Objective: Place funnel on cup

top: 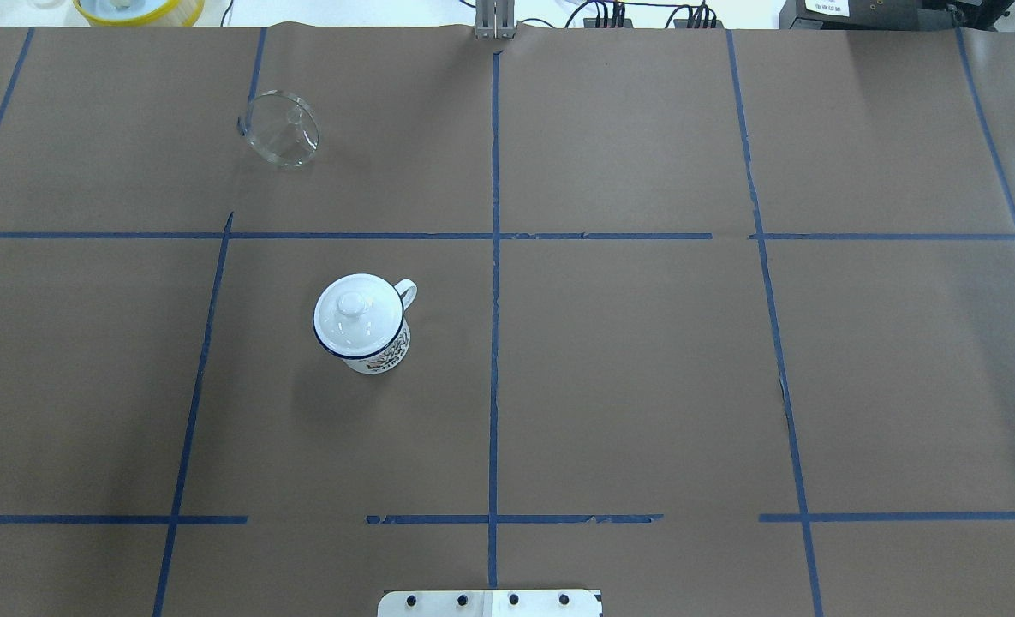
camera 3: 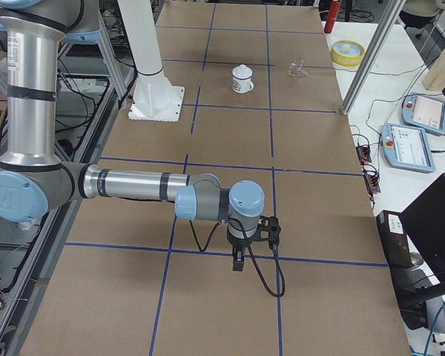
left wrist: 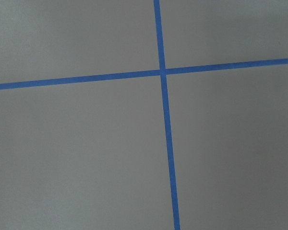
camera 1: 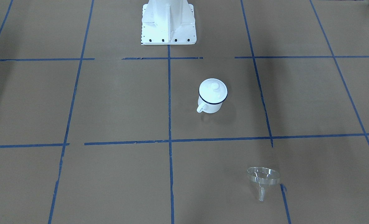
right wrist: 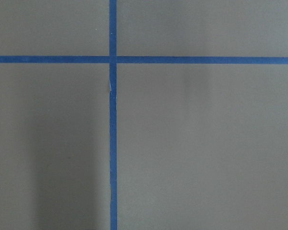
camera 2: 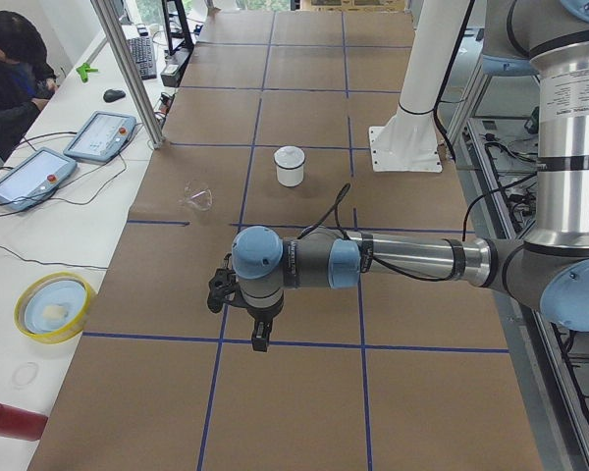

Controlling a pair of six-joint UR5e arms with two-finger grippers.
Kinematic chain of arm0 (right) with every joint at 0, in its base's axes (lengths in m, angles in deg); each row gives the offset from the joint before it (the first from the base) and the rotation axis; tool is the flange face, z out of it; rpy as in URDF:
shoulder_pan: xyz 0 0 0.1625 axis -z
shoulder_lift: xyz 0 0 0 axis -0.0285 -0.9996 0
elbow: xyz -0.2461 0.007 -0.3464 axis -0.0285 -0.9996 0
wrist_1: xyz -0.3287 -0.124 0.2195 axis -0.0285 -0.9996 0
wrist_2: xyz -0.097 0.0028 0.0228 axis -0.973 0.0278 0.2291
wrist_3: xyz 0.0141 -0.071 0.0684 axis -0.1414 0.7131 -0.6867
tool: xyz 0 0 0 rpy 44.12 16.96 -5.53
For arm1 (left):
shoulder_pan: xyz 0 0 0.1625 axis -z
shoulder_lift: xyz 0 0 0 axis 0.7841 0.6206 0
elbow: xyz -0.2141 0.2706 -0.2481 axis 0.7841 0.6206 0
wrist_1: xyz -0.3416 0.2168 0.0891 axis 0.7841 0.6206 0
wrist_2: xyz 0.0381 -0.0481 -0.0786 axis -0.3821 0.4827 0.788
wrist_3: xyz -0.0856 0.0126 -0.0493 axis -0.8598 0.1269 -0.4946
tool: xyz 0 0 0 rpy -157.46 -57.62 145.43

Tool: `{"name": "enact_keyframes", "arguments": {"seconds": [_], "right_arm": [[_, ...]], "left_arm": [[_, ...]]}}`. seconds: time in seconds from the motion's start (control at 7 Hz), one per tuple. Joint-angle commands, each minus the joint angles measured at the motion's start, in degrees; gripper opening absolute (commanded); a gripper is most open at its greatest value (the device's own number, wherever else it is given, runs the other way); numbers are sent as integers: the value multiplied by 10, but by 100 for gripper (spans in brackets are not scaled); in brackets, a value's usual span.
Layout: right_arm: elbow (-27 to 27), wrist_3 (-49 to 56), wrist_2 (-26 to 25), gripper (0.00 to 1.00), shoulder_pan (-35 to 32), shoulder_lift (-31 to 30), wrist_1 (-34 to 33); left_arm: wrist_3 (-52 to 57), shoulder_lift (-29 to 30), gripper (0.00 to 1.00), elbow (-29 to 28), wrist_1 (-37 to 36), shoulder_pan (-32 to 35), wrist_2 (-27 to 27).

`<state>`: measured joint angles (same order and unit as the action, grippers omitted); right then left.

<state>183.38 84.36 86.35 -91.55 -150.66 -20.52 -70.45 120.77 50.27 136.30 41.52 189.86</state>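
1. Brown-papered table (top: 644, 386), blue tape grid (top: 494, 343): one.
2. Cup (top: 374, 347): one, upright, lid (top: 353, 310) on it, on my left half.
3. Funnel (top: 289, 137): one, clear and faint, lying tipped over, well apart from cup.
4. My left gripper (camera 2: 259, 343) and right gripper (camera 3: 238, 265): two, too small to make out; cannot tell whether fingers are apart or together.

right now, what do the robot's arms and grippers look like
Both the left arm and right arm are silver metal tubes with grey joints and light-blue round caps. The left gripper and right gripper are small and black, each with a black cable looping off the wrist.
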Motion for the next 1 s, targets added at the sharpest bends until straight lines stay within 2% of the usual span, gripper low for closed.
{"name": "enact_keyframes", "arguments": {"seconds": [0.0, 0.29, 0.57, 0.86], "right_arm": [[0, 0, 0, 100, 0, 0, 0], [0, 0, 0, 100, 0, 0, 0], [0, 0, 0, 100, 0, 0, 0], [0, 0, 0, 100, 0, 0, 0]], "left_arm": [[1, 2, 100, 0, 0, 0, -1], [-1, -2, 100, 0, -1, 1, -1], [0, -3, 100, 28, 0, 3, 0], [-1, 34, 100, 39, 1, 0, -3]]}}
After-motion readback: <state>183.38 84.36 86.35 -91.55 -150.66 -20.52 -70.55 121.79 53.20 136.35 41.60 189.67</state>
